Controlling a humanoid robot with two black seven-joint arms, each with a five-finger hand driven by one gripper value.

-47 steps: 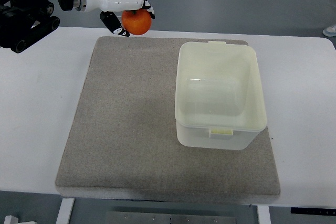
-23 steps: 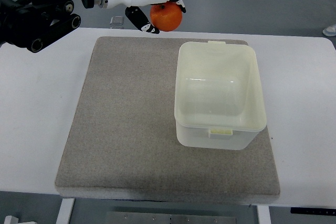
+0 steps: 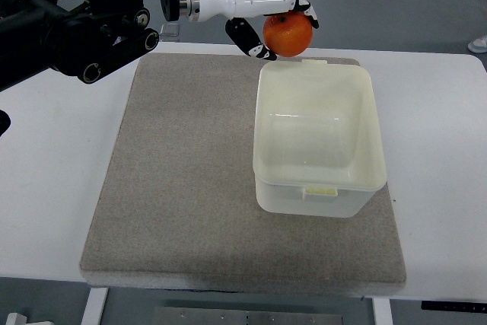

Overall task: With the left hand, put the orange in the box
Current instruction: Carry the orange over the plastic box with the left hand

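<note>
Mat: one gray mat (image 3: 190,188) lies on the white worktop (image 3: 53,188) and reaches almost to its near edge.
Box: one pale box (image 3: 316,138) sits on the right half of the mat, open at the top, with nothing in it that I can see.
Orange: one orange (image 3: 288,34) is up in the air, just past the far edge of the box and a bit to its left side. It is not over the open part yet.
Hand: the left hand (image 3: 266,17) comes in from the left, near the far edge of the worktop. Its fingers (image 3: 303,4) are curled over the top of the orange and its thumb is under it, so it pinches the orange.
Other hand: I see no right hand.
How to do it well: I think the hand should carry the orange nearer, until it is over the middle of the box. Then it should go down low and open its fingers slowly, so the orange does not bounce out or bump the rim.
Count: one mat, one box, one orange, one hand.
</note>
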